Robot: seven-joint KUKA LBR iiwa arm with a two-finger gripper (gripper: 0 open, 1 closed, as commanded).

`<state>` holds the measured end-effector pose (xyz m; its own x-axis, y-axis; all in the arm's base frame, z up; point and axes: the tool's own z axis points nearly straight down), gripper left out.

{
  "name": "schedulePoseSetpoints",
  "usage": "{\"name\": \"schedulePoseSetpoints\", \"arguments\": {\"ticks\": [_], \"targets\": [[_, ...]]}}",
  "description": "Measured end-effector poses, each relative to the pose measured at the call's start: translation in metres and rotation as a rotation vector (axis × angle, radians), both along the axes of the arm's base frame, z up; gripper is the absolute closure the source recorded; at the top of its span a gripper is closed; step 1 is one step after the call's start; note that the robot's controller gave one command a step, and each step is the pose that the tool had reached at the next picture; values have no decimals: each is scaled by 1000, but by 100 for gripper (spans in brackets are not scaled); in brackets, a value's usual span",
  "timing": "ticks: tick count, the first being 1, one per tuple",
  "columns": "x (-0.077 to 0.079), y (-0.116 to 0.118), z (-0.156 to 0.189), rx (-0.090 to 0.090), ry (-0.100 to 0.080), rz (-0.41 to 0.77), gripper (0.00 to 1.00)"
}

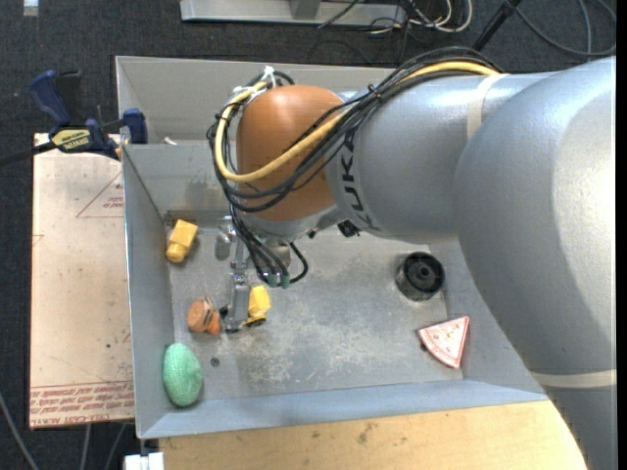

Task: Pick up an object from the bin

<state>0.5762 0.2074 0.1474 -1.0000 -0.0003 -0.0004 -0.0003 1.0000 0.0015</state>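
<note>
Between orange lump and yellow block, the jaws hang.

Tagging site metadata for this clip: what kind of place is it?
Probably a robotics lab grasping cell: a KUKA arm reaches into a grey metal bin holding a few toy-like things, such as a pizza-slice toy, and loose cables trail over dark carpet behind.

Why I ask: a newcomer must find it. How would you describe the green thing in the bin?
In the grey bin, look at the corner at the view's lower left. A green egg-shaped lump lies there. Its nearest neighbour, an orange piece, is smaller; nothing else is green.
</note>
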Motion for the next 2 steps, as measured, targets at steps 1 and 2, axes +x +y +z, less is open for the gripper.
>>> {"name": "schedulePoseSetpoints", "arguments": {"ticks": [1,2], "targets": [[-15,-33,-15,-1,0,65,0],[-8,-43,-24,0,-3,190,0]]}}
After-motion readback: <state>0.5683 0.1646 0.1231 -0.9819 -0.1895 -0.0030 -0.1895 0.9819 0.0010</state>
